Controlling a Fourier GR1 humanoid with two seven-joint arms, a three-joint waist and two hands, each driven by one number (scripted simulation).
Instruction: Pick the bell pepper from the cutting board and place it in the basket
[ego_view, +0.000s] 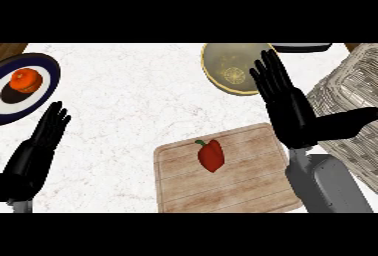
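A red bell pepper (212, 155) with a green stem lies near the middle of the wooden cutting board (221, 187). The wicker basket (353, 90) stands at the right edge of the counter. My right hand (291, 112) hovers open above the board's far right corner, fingers straight and pointing away, thumb stretched toward the basket. It is right of the pepper and holds nothing. My left hand (37, 145) rests open at the left edge, fingers up, far from the board.
A dark-rimmed plate (46, 95) with an orange fruit (25, 80) sits at the far left. A grey bowl (230, 67) with a gold rim and a gold pattern inside stands behind my right hand. A dark object (301, 46) shows at the top edge.
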